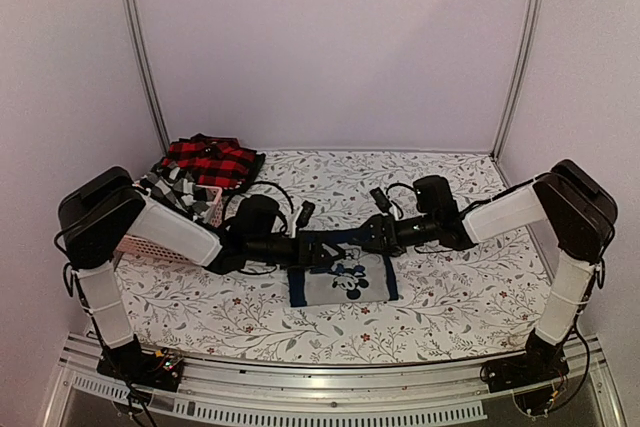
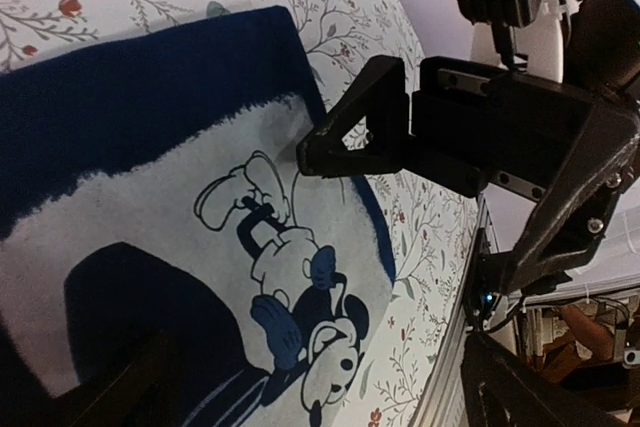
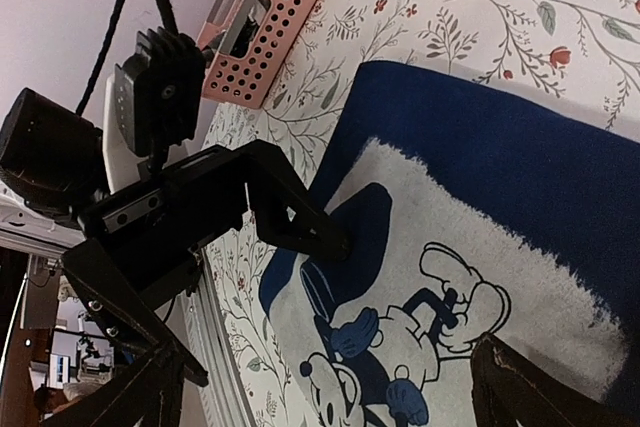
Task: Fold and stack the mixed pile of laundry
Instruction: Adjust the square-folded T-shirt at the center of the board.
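A navy cartoon-print garment (image 1: 340, 282) lies flat, near centre, on the table (image 1: 450, 297). The left gripper (image 1: 318, 247) and right gripper (image 1: 372, 235), both spread wide, meet over its far edge. A fold seems underway: next, pinch that edge. The checked shirt (image 1: 172, 182) and red plaid piece (image 1: 210, 160) lie far left.

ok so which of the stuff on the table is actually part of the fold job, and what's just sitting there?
Part of the job:
- navy-and-white garment with the cartoon mouse print, flat between the two arms

Just lying about:
- red-and-black plaid piece, heaped at the basket
- black-and-white checked garment, heaped there too
- pink slotted basket
- floral tablecloth
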Available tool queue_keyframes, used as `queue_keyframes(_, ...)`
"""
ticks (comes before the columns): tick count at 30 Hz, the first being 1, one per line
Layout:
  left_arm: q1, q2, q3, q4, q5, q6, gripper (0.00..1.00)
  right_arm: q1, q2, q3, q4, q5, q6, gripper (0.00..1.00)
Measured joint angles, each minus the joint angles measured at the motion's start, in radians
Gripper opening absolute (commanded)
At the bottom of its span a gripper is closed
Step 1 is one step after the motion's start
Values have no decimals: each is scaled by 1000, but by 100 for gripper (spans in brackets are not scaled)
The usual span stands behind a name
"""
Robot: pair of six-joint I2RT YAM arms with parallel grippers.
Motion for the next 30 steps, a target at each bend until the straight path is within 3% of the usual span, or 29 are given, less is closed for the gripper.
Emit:
queue_keyframes(6,69,42,-54,56,6,-79,100,-19,188,12,177,-73,87,99)
queue_keyframes(10,114,32,-141,162,37,-113,100,-34,192,-35,279,-107,138,99)
queue_keyframes(14,125,-7,-170,155,47,-86,100,-37,153,-63,266,-116,152,99)
queue_keyframes(19,124,-69,-70,14,42,11,100,-55,92,-23,206,-138,143,99)
queue_keyframes(23,127,-66,55,-8,43,56,100,-89,110,87,203,-157,133,99)
queue_keyframes(30,158,100,159,22,55,63,100,-109,292,243,204,-168,127,99)
